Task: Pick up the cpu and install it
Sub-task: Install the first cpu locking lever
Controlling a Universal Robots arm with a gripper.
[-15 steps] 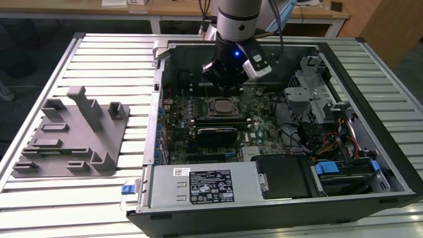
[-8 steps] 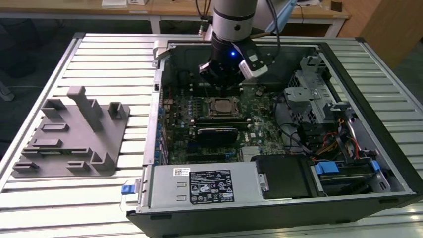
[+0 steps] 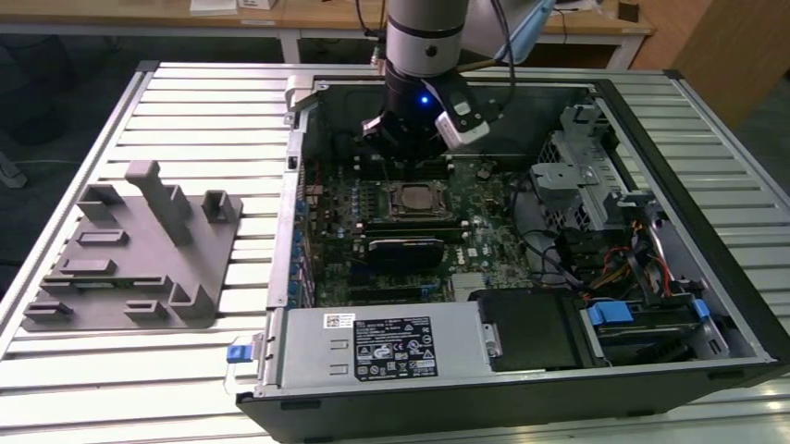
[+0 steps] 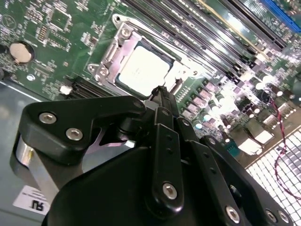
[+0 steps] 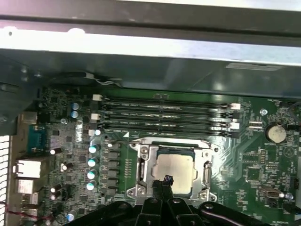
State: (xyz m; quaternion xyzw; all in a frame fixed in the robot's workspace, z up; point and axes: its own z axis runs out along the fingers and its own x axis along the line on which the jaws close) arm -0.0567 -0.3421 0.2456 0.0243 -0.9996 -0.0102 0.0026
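The cpu (image 5: 175, 168) is lying flat inside the socket frame (image 5: 143, 165) on the motherboard (image 3: 475, 242), its silver top facing up and the frame's metal edges surrounding it on all sides; in the second wrist view the cpu (image 4: 143, 70) is showing as a pale square within the same frame (image 4: 109, 59). The end effector (image 5: 163, 181) is hovering just above one edge of the chip, its two slim black fingers (image 4: 165, 101) pressing together to a narrow tip and gripping nothing. In the exterior view the end effector (image 3: 405, 165) is hanging down into the open computer case (image 3: 617, 102), directly over the socket area. Rows of memory slots (image 5: 164, 115) are running beside the socket, and a round coin battery (image 5: 275, 133) is sitting on the board further off. The case is resting on a slatted metal worktop (image 3: 185, 102). A grey moulded tray (image 3: 136, 254) with upright posts is standing on the worktop towards the exterior view's left, well apart from the case.
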